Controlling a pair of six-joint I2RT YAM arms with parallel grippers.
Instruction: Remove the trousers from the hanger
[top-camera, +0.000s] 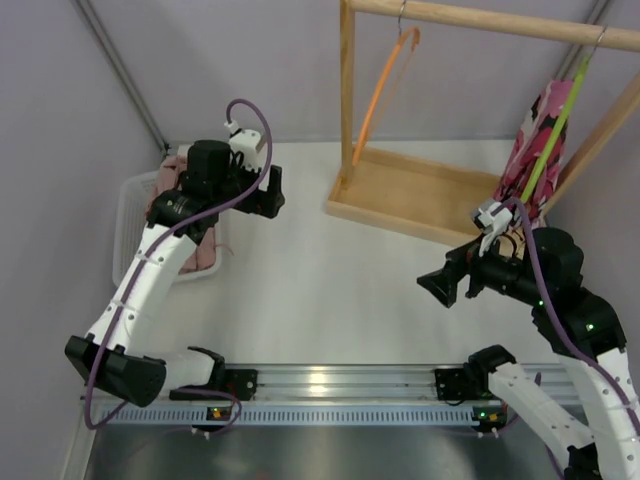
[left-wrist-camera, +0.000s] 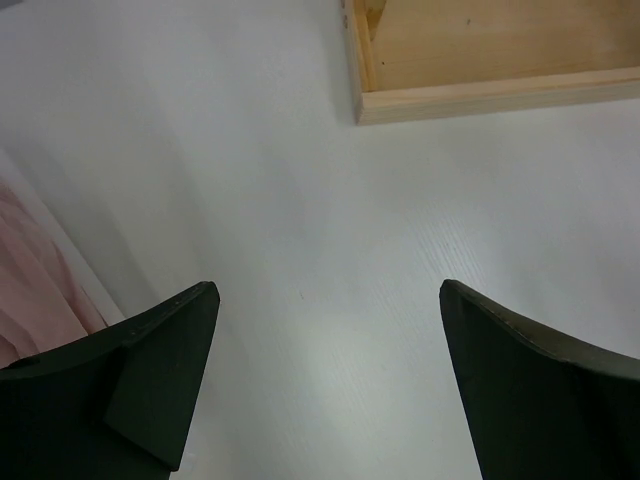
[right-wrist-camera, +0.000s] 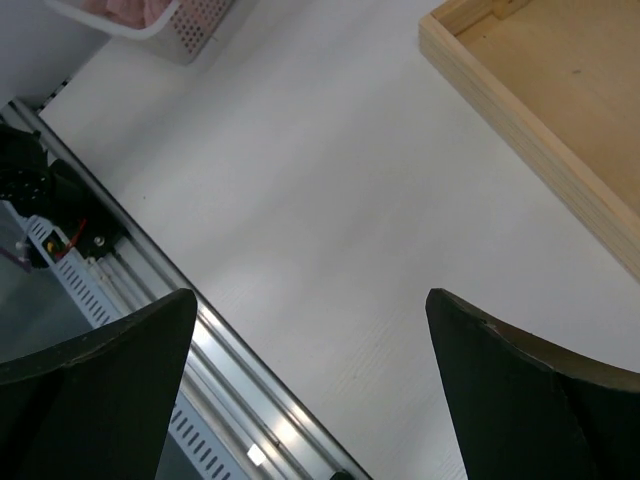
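Trousers (top-camera: 533, 140) hang on the hanger (top-camera: 556, 128), beyond the wide-spread, empty right end effector (top-camera: 438, 285)

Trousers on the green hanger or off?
On. The trousers drape over the lime-green hanger, which hangs by its hook from the wooden rail at the right.

The white bench (top-camera: 330, 290) is carrying three things on its matte, faintly grained surface. A pale wooden rack base (top-camera: 400, 195), a shallow tray with a raised lip, is sitting flat toward the far right, one corner pointing into the middle of the bench. A white mesh basket (top-camera: 127, 210) is resting at the far left, close beside the wall and well apart from the wooden base. A ribbed aluminium rail (top-camera: 340, 383) is running along the near edge, catching a bright glare at its centre.
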